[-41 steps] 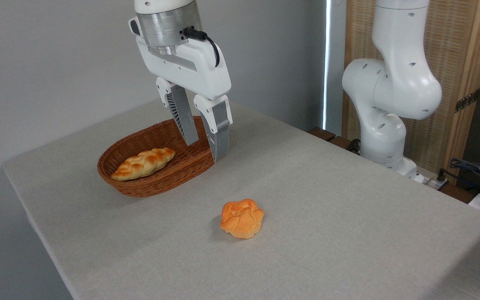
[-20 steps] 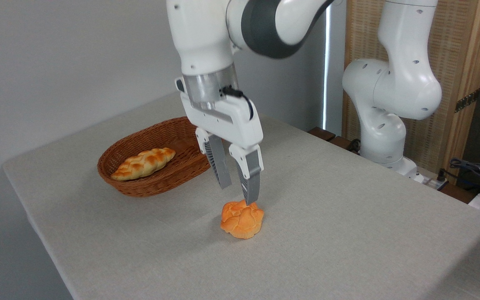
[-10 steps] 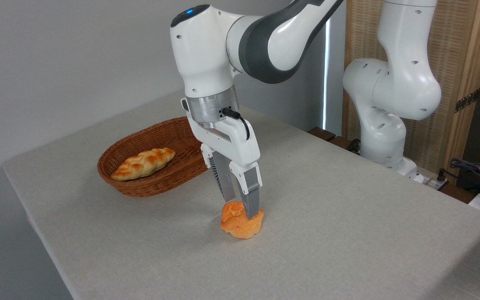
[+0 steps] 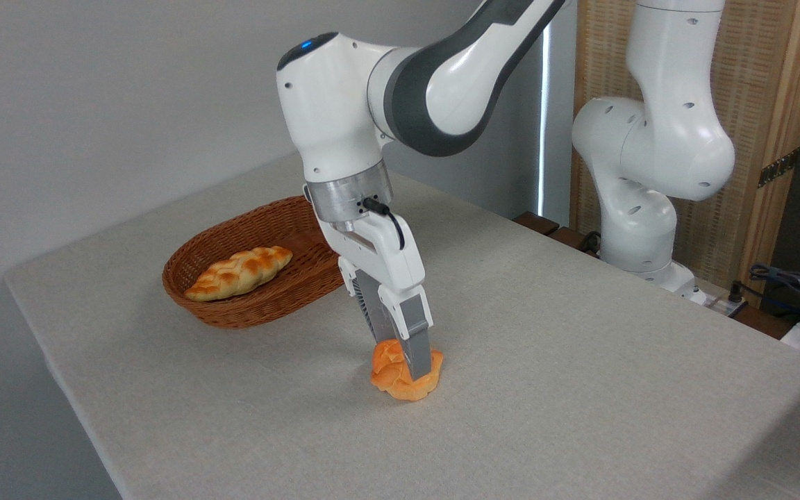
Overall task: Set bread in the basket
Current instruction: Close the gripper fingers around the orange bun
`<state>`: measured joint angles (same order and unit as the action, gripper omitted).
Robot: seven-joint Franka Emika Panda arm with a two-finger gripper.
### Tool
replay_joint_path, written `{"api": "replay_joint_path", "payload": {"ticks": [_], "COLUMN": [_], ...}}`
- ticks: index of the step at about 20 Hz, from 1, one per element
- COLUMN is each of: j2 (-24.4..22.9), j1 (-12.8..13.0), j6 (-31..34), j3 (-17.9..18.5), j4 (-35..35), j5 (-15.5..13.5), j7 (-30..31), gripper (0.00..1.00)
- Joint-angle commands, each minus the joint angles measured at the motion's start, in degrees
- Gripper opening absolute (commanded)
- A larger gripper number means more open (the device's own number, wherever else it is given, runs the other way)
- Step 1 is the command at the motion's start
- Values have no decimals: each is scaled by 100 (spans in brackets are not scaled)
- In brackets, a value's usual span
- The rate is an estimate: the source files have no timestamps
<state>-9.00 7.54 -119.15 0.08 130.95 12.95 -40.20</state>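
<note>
Two fingers of the gripper [image 4: 405, 364] are lowered open around the bread [image 4: 389, 371], which sits on the table [image 4: 580, 347], in front and to the right of the basket [image 4: 233, 312]. A braided loaf [image 4: 237, 272] lies inside that basket.
</note>
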Motion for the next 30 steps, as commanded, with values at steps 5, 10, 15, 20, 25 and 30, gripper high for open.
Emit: {"api": "replay_joint_path", "payload": {"ticks": [5, 10, 15, 20, 25, 30], "j2": [117, 188, 196, 188, 170, 161], "j1": [28, 54, 54, 54, 54, 54], "j6": [-372, -372, -372, -346, -258, 462], "j3": [35, 35, 44, 44, 53, 36], "j4": [79, 88, 79, 62, -26, -798], "j5": [102, 102, 67, 67, -55, -460], "j7": [-67, -75, -75, -75, -84, -102], "gripper": [78, 55, 49, 49, 49, 49]}}
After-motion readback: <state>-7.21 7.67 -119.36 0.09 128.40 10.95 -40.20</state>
